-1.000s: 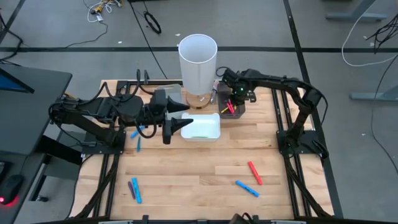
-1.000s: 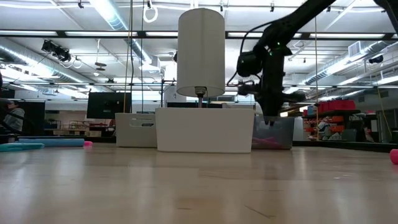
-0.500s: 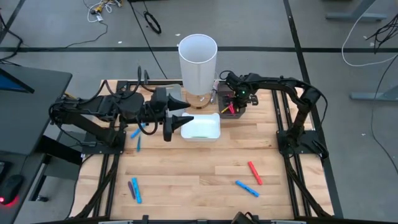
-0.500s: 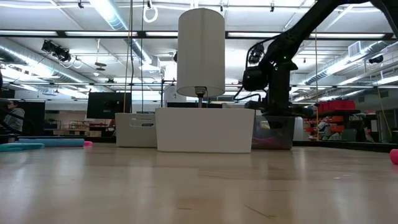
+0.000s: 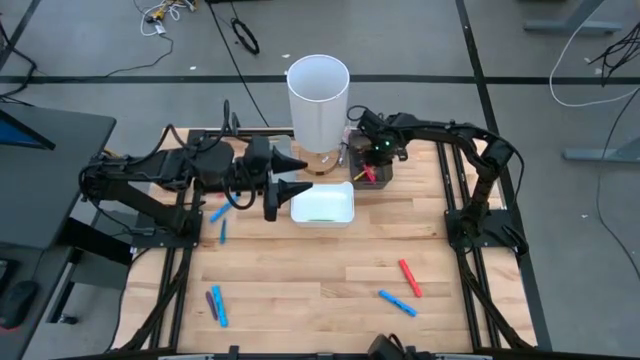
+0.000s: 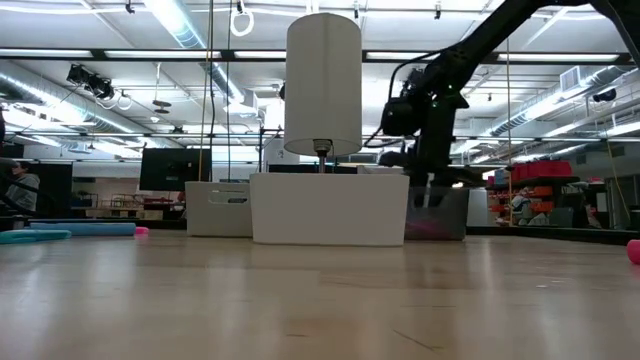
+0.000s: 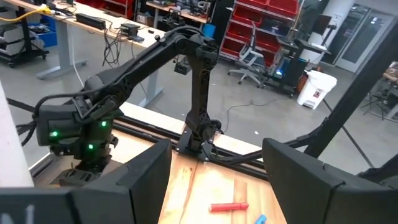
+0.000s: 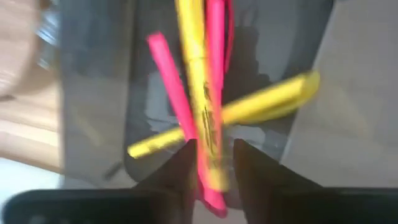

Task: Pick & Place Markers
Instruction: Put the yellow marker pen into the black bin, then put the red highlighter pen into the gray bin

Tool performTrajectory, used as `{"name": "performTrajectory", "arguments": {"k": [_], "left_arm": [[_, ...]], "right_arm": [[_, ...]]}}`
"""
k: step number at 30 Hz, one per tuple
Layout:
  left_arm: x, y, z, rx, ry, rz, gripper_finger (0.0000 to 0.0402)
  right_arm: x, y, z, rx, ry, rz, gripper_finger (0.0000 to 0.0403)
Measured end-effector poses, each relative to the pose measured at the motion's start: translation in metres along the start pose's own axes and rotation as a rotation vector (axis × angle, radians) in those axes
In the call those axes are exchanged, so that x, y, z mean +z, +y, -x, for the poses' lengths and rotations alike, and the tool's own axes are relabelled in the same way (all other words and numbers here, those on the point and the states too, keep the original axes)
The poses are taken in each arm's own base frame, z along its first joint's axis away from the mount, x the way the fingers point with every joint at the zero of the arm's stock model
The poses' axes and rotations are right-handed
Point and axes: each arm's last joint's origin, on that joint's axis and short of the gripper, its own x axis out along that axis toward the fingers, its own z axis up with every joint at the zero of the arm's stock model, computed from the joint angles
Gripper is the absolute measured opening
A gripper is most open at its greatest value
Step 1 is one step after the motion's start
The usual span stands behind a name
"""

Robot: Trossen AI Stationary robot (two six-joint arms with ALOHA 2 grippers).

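A small dark tray [image 5: 374, 174] at the far side holds pink and yellow markers [image 8: 186, 106]. My right gripper [image 5: 372, 158] points down into it, and a yellow marker [image 8: 202, 93] stands between its slightly parted fingertips [image 8: 211, 163]. Loose markers lie flat on the table: a red one [image 5: 410, 277], blue ones [image 5: 397, 302] [image 5: 218, 213] and a purple and blue pair [image 5: 215, 305]. My left gripper [image 5: 282, 186] hangs open and empty, level, well above the table beside the white tray [image 5: 345, 192]. My right gripper comes from above, with one finger [image 8: 180, 168] on either side of the yellow marker's near end [image 8: 211, 174]. The marker runs along the fingers, down into the dark tray. Whether the fingers touch it, I cannot tell.
A tall white cylinder [image 5: 318, 95] stands at the far edge between the two grippers. The white tray holds something green [image 5: 318, 214]. Black frame rails [image 5: 470, 260] run along both sides of the wooden table.
My right gripper has sunk a little into the dark tray with the yellow marker.
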Motion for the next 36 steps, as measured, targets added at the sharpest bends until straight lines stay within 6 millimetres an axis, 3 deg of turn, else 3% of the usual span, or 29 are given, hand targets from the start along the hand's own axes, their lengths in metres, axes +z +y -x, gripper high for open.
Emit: {"name": "performTrajectory", "arguments": {"k": [6, 11, 22, 36], "left_arm": [[0.001, 0.003, -0.001, 0.010, -0.002, 0.002, 0.0259], [0.001, 0.002, -0.001, -0.004, 0.003, 0.002, 0.0259], [0.000, 0.002, -0.001, -0.004, 0.010, 0.000, 0.0259], [-0.001, 0.003, -0.001, 0.000, 0.019, -0.004, 0.0259]], "right_arm": [[0.008, 0.007, 0.011, 0.029, -0.036, 0.002, 0.0177], [0.011, 0.012, 0.021, 0.064, -0.022, 0.029, 0.0207], [0.012, 0.027, 0.049, 0.069, -0.085, 0.179, 0.0203], [-0.025, 0.046, 0.118, 0.002, -0.488, 0.311, 0.0196]]}}
